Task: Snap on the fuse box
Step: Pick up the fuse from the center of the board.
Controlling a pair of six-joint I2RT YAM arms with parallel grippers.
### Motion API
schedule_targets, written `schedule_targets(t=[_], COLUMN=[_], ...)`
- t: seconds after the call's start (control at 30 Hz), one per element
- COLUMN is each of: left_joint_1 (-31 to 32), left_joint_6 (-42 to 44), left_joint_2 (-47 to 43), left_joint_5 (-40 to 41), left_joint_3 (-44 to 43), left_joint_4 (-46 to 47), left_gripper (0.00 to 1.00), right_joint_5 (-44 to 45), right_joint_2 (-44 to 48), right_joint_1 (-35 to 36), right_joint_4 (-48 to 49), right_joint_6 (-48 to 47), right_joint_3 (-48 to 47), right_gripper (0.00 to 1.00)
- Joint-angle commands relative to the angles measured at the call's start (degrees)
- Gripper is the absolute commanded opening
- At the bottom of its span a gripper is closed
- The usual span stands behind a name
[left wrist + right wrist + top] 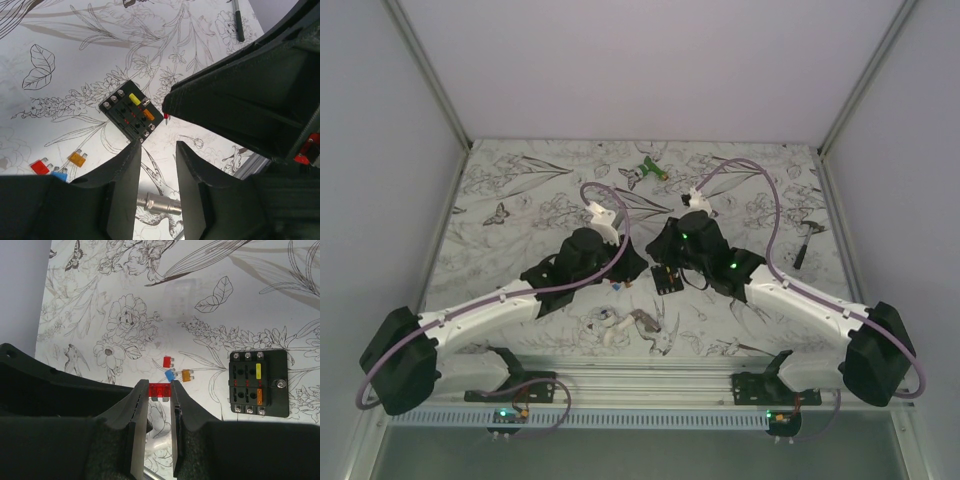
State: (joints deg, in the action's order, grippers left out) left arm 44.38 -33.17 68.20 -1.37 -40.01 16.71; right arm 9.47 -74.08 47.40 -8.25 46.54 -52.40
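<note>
**Position of the work.** The fuse box is laid flat on the counter, slotted face up, between the two wrists. In the top view it is found just under the right arm's wrist. Two slots are occupied by a seated yellow fuse and a seated orange fuse. The other slots appear vacant.

**Right jaws.** These are closed narrowly on the held red fuse, which is gripped by its body at the very tips. This is presumably so that the fuse can be lowered into a slot without the jaws fouling the housing.

**Left jaws.** These are parted moderately and nothing is held. They are poised just short of the box's near corner, judged a position from which the housing can be steadied.

**Spares.** A spare red fuse, a spare blue fuse and a spare orange fuse are clustered near the box, not touching it.

**Next step (judged).** The held fuse is to be aligned over a vacant slot and pressed home. Since the box is not seen to be fixed, it could slide if the fuse is misaligned.
</note>
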Motion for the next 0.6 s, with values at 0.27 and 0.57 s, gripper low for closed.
schedule_targets(t=[0.27,0.57], left_joint_1=[0.6,0.6], left_joint_6=[-0.1,-1.6], left_joint_2=[2.9,3.5], left_joint_5=[1.8,1.5], left_joint_3=[-2.2,-2.3], left_joint_4=[4.5,5.4], left_gripper=[0.29,0.1], right_joint_5=[-2.5,-3.1], right_joint_2=[0.8,0.9], right_joint_1=[0.7,1.3], right_joint_4=[5.3,7.8], right_joint_6=[3.2,4.7], right_joint_3=[1.2,2.5], right_gripper=[0.18,0.18])
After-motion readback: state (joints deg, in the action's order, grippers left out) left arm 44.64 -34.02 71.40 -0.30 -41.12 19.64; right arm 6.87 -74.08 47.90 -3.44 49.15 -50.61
